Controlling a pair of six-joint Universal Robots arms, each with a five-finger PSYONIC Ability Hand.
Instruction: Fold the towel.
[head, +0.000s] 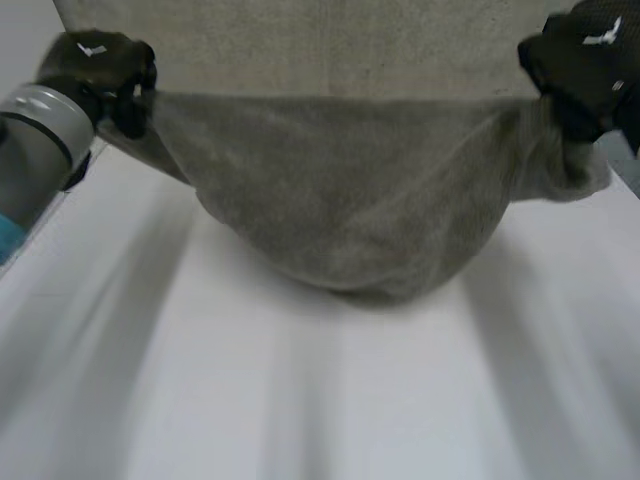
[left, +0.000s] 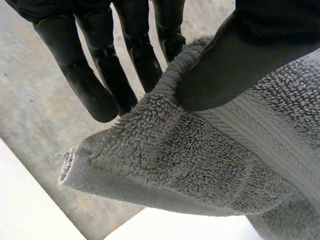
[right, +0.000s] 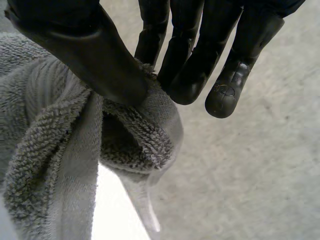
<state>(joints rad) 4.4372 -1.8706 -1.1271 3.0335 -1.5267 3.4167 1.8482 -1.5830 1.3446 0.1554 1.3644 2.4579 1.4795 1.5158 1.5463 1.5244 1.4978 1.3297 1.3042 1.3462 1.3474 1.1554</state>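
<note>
A grey towel (head: 350, 200) is lifted at its near edge and sags in a deep curve between my two hands, clear of the table. My left hand (head: 100, 70) is shut on the towel's near left corner (left: 165, 150); the thumb (left: 235, 65) presses the cloth against the fingers (left: 95, 85). My right hand (head: 585, 65) is shut on the near right corner (right: 135, 135), pinched between thumb (right: 95, 55) and fingers (right: 195, 65).
The white table (head: 320, 400) stretches bare in front of the hanging fold. Under both hands are the floor and the table's edge.
</note>
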